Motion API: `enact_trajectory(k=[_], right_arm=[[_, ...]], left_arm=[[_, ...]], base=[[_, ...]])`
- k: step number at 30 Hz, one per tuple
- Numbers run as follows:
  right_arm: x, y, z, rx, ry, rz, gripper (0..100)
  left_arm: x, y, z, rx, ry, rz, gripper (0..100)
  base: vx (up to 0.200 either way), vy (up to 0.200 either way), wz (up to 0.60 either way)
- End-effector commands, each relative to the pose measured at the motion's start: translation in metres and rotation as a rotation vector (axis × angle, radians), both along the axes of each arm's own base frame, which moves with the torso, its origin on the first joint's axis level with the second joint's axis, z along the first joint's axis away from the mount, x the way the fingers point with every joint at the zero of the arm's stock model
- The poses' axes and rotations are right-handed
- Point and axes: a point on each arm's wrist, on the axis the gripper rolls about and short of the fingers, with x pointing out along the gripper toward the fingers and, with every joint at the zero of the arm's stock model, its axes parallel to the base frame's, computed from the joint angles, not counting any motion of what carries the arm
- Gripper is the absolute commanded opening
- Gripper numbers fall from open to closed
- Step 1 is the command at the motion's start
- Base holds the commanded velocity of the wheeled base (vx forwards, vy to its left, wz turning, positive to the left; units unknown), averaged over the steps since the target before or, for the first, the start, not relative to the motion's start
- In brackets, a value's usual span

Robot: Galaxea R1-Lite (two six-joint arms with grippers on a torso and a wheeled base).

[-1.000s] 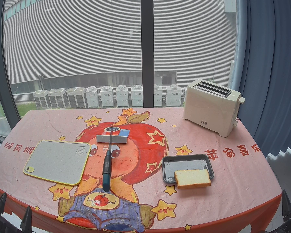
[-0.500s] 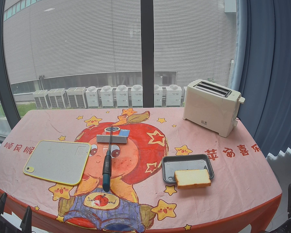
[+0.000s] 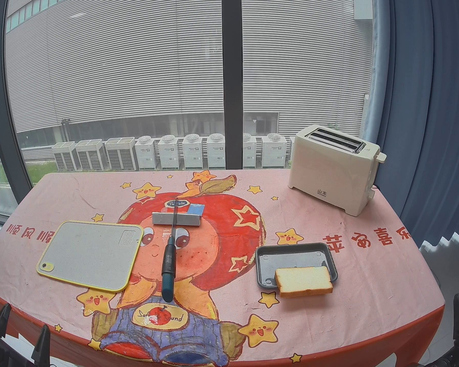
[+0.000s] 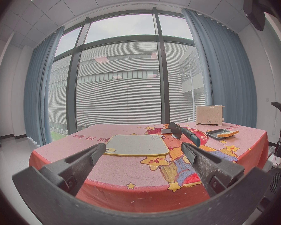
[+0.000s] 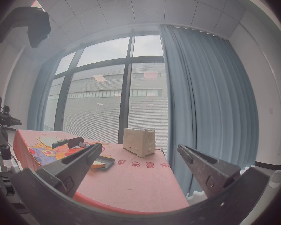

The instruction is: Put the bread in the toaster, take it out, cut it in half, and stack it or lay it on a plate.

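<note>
Bread (image 3: 303,280), one pale slice with a browned crust, lies ahead of the right claw (image 5: 140,147) and off to its left. It is propped on the near rim of a dark tray (image 3: 290,255), so its near edge hangs over the table (image 3: 382,281).

Nearest in, the right claw hangs off the table's near right corner, short of its edge, with its two black fingers (image 5: 75,169) spread wide and nothing between them. The left claw (image 4: 142,149) hangs off the near left edge in the same way, fingers wide apart and bare.

Straight ahead of the left claw, just past the table edge, a grey cutting board (image 3: 89,247) with a yellow-green rim lies flat. Ahead of that claw and to its right lies a knife (image 3: 168,261), beside the board but not touching it. Its teal handle points back toward the robot, and its blade runs away across a small grey block (image 3: 188,219).

The tray sits ahead and left of the right claw, well apart from the knife. Farthest from both claws, the cream toaster (image 3: 334,169) stands upright at the far right of the table, beyond the tray, with its two slots facing up. Behind it are a window (image 3: 137,77) and a blue curtain (image 3: 428,103).
</note>
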Motion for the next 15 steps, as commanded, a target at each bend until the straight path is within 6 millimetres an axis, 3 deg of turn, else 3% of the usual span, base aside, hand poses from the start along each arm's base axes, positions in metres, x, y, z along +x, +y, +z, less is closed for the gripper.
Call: enact_trajectory(k=[1, 10, 15], right_arm=[[-0.0003, 0.0005, -0.0022, 0.002, -0.012, 0.023, 100], [-0.0002, 0.0011, -0.0046, 0.002, 0.004, 0.052, 100], [0.0009, 0.0018, -0.0041, 0.096, 0.033, 0.104, 100]], left_arm=[[0.0012, 0.0000, -0.0045, 0.000, 0.016, -0.001, 100], [0.0012, 0.0000, -0.0045, 0.000, 0.016, 0.000, 100], [0.0012, 0.0000, -0.0045, 0.000, 0.016, 0.000, 100]], base=[[0.000, 0.000, 0.00], [0.000, 0.000, 0.00], [0.000, 0.000, 0.00]])
